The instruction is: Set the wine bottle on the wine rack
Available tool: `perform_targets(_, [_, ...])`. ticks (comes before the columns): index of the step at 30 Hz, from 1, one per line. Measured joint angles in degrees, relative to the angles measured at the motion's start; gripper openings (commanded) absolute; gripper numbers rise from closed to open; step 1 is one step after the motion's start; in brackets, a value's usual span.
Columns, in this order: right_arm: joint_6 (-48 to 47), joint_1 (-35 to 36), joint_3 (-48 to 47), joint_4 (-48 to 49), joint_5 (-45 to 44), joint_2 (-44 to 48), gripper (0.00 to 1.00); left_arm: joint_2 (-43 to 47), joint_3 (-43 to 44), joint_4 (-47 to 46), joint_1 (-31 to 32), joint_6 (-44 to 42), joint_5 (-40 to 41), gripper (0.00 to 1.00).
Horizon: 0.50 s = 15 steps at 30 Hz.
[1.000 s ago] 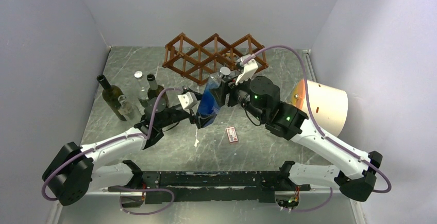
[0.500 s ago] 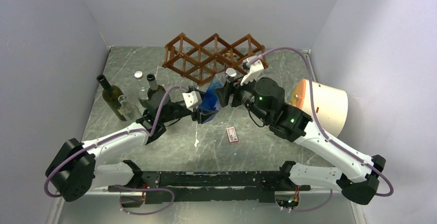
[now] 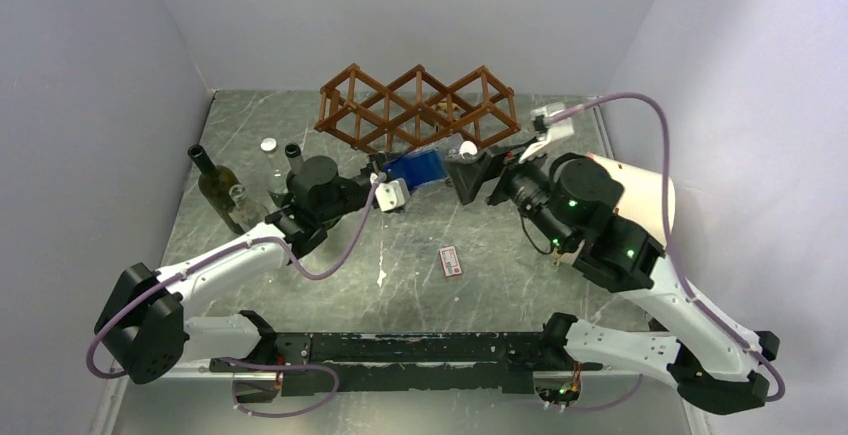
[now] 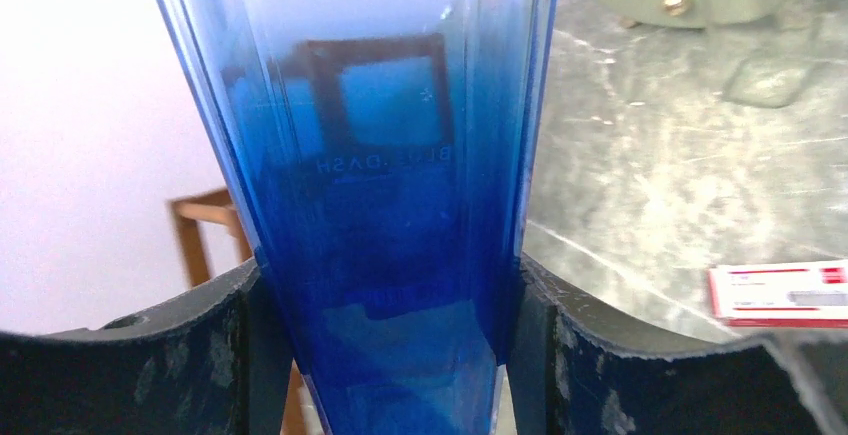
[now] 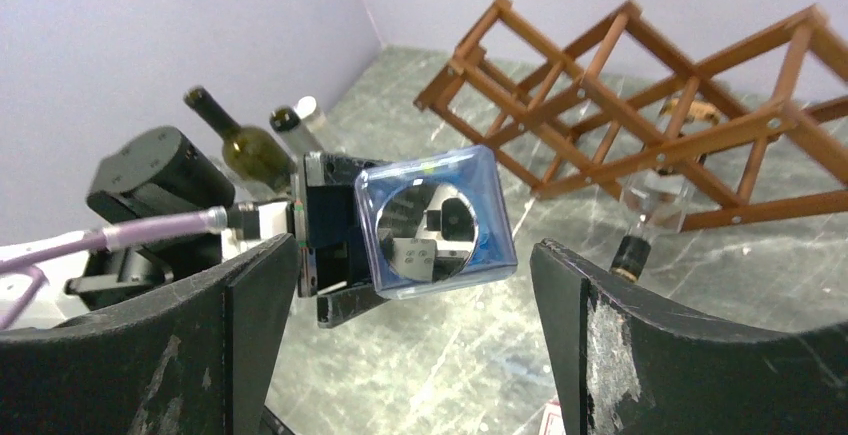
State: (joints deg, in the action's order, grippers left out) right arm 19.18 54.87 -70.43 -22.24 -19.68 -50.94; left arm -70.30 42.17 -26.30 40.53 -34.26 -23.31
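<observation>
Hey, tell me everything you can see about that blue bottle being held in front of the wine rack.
The blue bottle is see-through blue, glass or plastic by its look, with a squarish body, rounded corners and a round silvery cap. Faint lettering shows through one face. It lies about level in the air, on the near side of the wine rack. The left gripper clamps its body from both sides. Its cap end points at the right gripper, whose open jaws do not touch it.
</observation>
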Motion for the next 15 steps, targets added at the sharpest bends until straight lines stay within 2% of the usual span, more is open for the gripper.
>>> perform_targets(7, [-1.55,0.00,-6.47,-2.38,-2.14,1.92,0.90,0.02,8.00,5.79,0.00,-12.74,2.08,0.07])
perform_targets(15, [-2.34,0.00,-7.61,-3.67,-1.14,1.90,0.89,0.87,12.52,8.28,0.00,-27.56,4.24,0.07])
